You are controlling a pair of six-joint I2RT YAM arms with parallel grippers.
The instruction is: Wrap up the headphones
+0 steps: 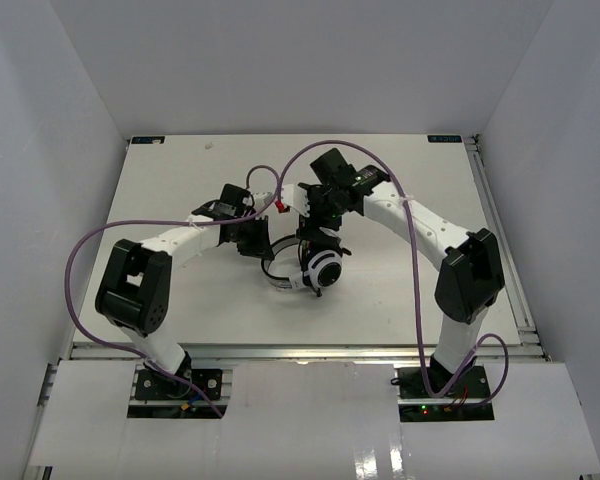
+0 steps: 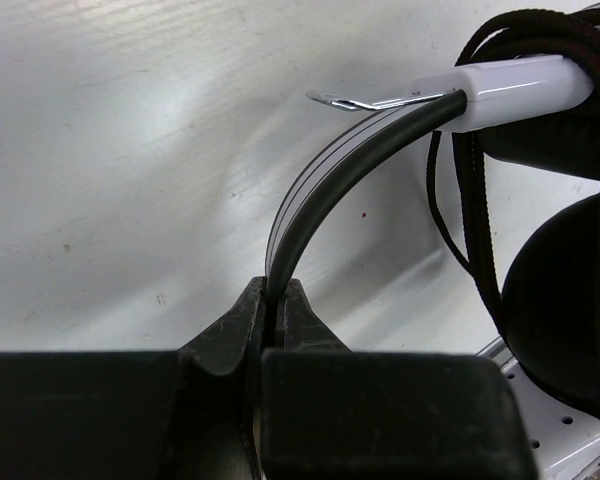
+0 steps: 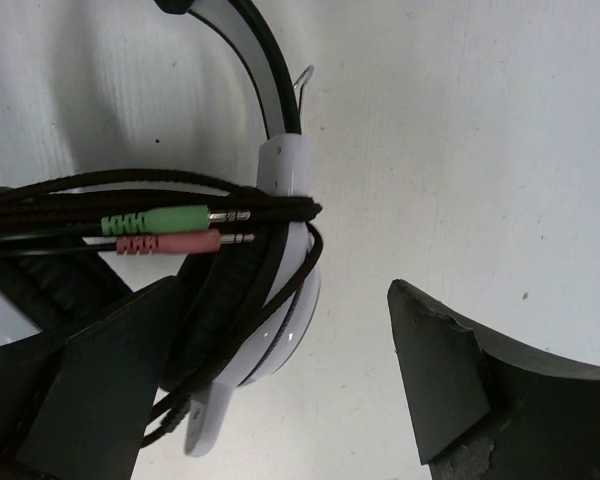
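The headphones (image 1: 318, 270) lie on the white table near its middle, white earcup up, black cord wound round them. My left gripper (image 1: 256, 243) is shut on the thin black-and-white headband (image 2: 325, 185), which arcs up to a white slider (image 2: 520, 88). My right gripper (image 1: 318, 222) is open just behind the earcups. In the right wrist view the white earcup (image 3: 285, 320) lies between its fingers, with cord loops (image 3: 160, 200) and the green plug (image 3: 165, 220) and pink plug (image 3: 165, 243) across it. The right finger (image 3: 450, 370) is clear of it.
Purple arm cables (image 1: 280, 185) loop above both wrists. The table's back edge (image 1: 300, 137) and right rail (image 1: 500, 240) lie far from the grippers. White walls enclose the table on three sides.
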